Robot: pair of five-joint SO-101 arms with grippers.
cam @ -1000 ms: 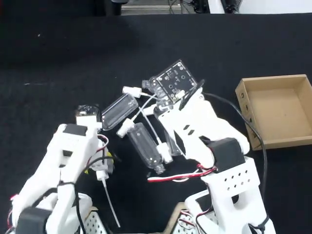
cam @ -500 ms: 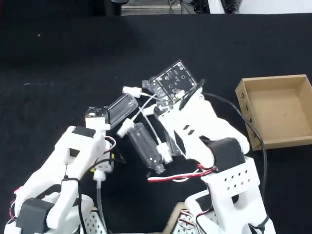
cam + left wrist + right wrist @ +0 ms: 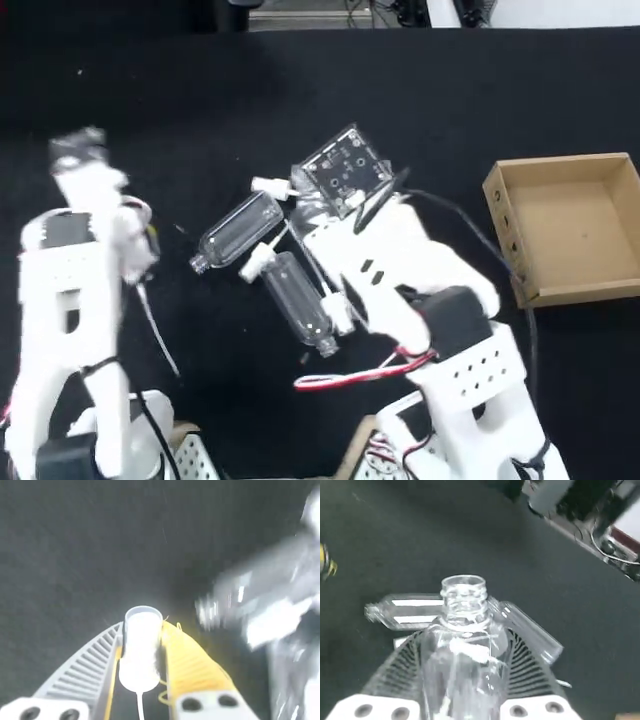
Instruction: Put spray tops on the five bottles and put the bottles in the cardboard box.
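1. My left end effector [image 3: 143, 624] was clamped on a white plastic spray top [image 3: 141, 655], whose round collar faced outward and whose thin dip tube ran back between the fingers.
2. In the high view that arm stood over the left part of the black desk [image 3: 420, 90], well apart from the bottles, with the dip tube [image 3: 158, 335] hanging below it.
3. My right end effector [image 3: 465, 645] was clamped around a clear plastic bottle [image 3: 463, 597], whose bare threaded neck pointed away from the wrist.
4. A second clear bottle [image 3: 240, 228] lay on its side near the desk's middle, its neck bare.
5. A third clear bottle [image 3: 300, 300] lay just beside it.
6. A loose white spray top [image 3: 268, 185] lay near them.
7. The open brown cardboard box [image 3: 505, 225] sat at the desk's right side, apart from the bottles.
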